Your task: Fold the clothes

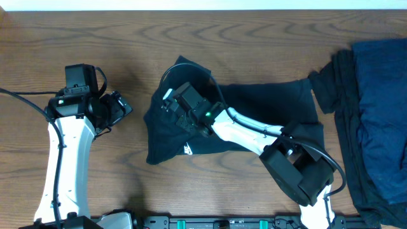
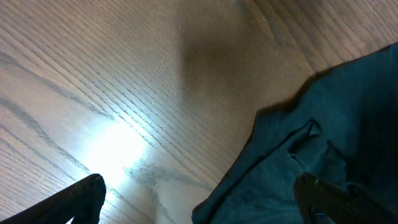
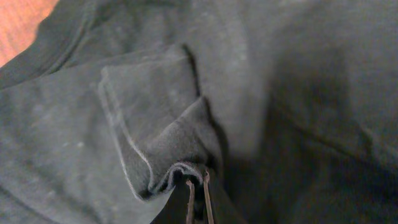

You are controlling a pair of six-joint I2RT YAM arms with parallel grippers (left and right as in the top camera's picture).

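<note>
The black T-shirt was held only by a thin hemmed fold, on which the right gripper was clamped shut. That shallow bite could let the fabric slip free under a pull, or drag a lower layer along and skew the fold. The shirt lay bunched at the middle of the table, its left part directly beneath that gripper. The left gripper stood wide apart and empty near its left edge, and the other clothes lay at the right.
</note>
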